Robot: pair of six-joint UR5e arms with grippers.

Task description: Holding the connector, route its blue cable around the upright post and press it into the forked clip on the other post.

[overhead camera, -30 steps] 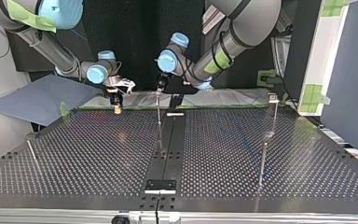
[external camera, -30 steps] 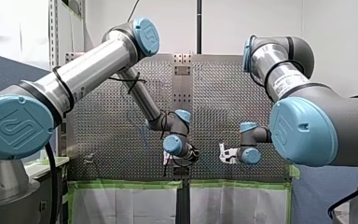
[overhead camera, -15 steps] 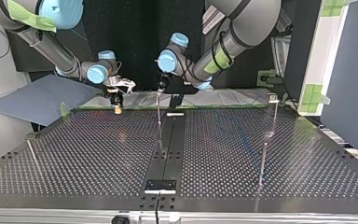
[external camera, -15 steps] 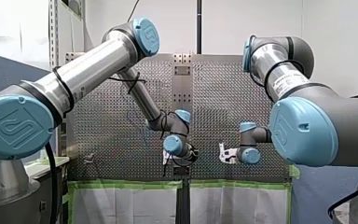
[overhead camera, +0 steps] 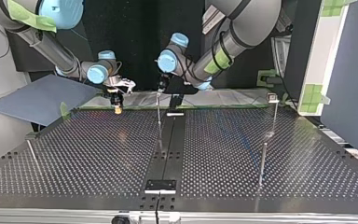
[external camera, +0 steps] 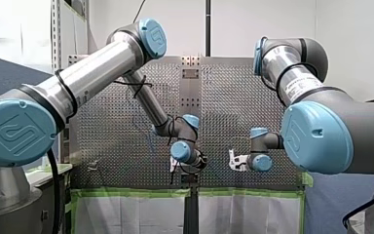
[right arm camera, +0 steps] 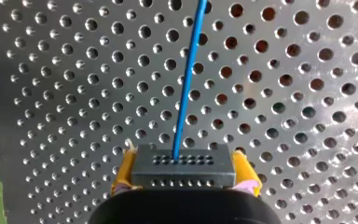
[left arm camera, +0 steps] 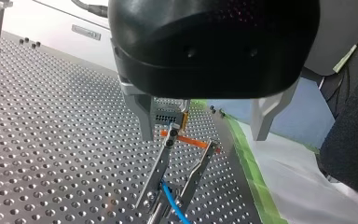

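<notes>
Perforated desk (overhead camera: pixel 98 154) spans beneath our two arms. Our left gripper (left arm camera: pixel 201 137) hangs over forked clip (left arm camera: pixel 158 169), fingers released and wide apart. Our right gripper (right arm camera: pixel 184 172), fingers clenched on connector (right arm camera: pixel 182 163), sits just above desk. From connector, blue cable (right arm camera: pixel 189 79) runs ahead, lies low between clip's prongs.

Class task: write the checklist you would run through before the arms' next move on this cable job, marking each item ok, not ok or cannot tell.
1. Connector clamped by my right gripper, yellow pads on both sides: ok.
2. Blue cable leaves the connector straight, no kink: ok.
3. Cable lies between the forked clip prongs, near their base: ok.
4. Cable fully pressed home: cannot tell.
5. My left gripper open, holding nothing, fingers spread above the clip: ok.
6. Routing beyond the clip: cannot tell; the wide views do not show the cable's path.
</notes>
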